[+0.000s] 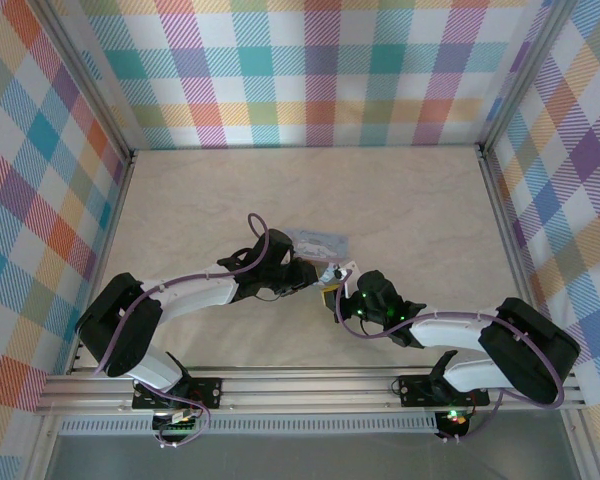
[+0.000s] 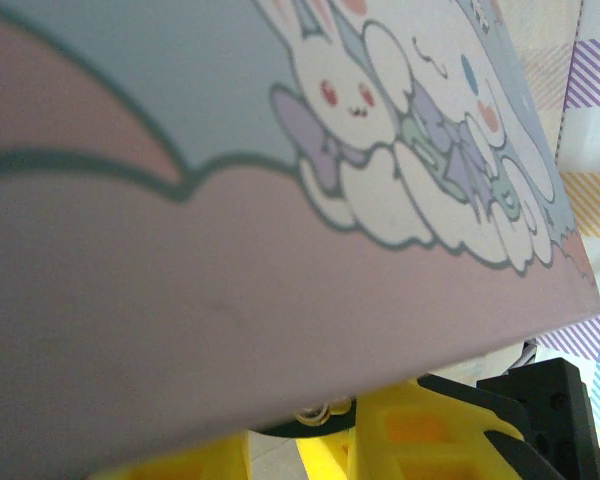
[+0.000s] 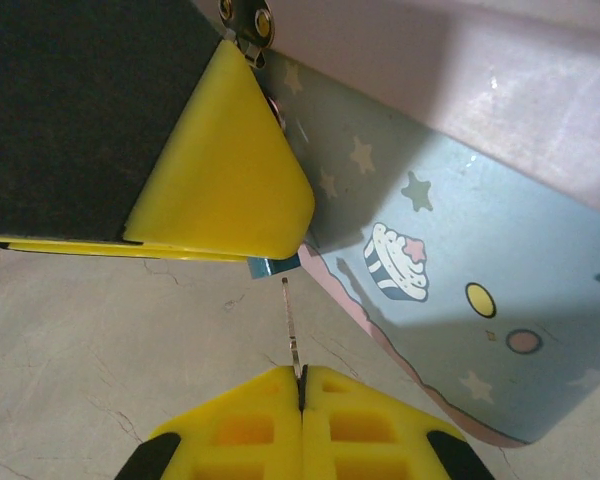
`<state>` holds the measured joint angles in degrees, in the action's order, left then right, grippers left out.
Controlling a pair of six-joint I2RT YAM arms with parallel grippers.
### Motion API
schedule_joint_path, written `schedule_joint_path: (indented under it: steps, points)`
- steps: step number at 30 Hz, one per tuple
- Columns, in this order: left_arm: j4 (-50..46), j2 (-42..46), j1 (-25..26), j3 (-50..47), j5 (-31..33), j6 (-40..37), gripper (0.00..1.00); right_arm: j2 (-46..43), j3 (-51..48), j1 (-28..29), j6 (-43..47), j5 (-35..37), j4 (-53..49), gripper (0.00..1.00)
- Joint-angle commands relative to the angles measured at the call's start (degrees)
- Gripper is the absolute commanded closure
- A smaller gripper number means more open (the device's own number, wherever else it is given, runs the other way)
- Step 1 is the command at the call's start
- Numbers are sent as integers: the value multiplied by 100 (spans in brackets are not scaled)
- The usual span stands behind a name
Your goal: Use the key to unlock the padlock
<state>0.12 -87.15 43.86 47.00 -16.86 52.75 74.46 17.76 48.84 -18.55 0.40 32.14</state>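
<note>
The right claw (image 3: 300,385) is pinched tight on the key (image 3: 291,325), whose thin blade points at the padlock (image 3: 273,266). The padlock is a small bluish bit tucked under the left claw's (image 1: 302,272) yellow finger (image 3: 230,170), at the tin's (image 3: 460,230) near edge, mid-table (image 3: 100,330). The left claw is set narrow against the tin, but I cannot tell what it clamps. The keyhole is hidden, so good insertion probably needs the blade lined up straight, a slow advance, a steady tin, and a turn only once the key is seated.
</note>
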Motion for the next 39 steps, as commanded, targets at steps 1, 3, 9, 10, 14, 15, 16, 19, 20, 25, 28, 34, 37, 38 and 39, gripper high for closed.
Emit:
schedule_joint_path:
  steps: [1, 3, 9, 10, 14, 15, 16, 19, 20, 25, 28, 34, 37, 38, 39]
  points:
    - [87, -17, 58, 133, 26, 44, 84, -80, 2, 47, 25, -89, 264, 100]
    - [79, -17, 57, 130, 35, 51, 84, -97, -9, 47, 18, -92, 310, 100]
    - [77, -40, 58, 127, 34, 47, 84, -202, -53, 47, 8, -66, 309, 100]
    - [78, -41, 58, 131, 34, 51, 84, -215, -60, 47, 4, -58, 310, 100]
    - [102, -62, 60, 136, -1, 59, 84, -194, -40, 47, 2, -41, 337, 100]
    - [102, -65, 54, 134, -14, 62, 84, -166, -28, 51, -2, -38, 345, 100]
    - [104, -65, 61, 137, -15, 68, 84, -132, -10, 48, 4, -36, 352, 100]
    - [112, -65, 55, 149, -23, 68, 84, -8, 41, 47, 0, -38, 354, 100]
    - [111, -65, 56, 148, -32, 74, 84, 31, 52, 47, 0, -40, 354, 100]
    - [175, -75, 56, 139, -78, 138, 84, 156, 109, 46, 0, -9, 587, 100]
    - [228, -85, 58, 143, -115, 174, 84, 208, 105, 46, -9, 53, 646, 100]
    - [231, -116, 57, 156, -151, 182, 84, 284, 130, 44, -4, 162, 750, 100]
    - [193, -101, 70, 169, -142, 183, 84, 328, 158, 47, 9, 197, 775, 100]
    - [176, -99, 68, 172, -127, 170, 84, 324, 158, 47, 13, 200, 797, 100]
    - [153, -95, 69, 170, -109, 166, 84, 324, 158, 47, 9, 201, 823, 100]
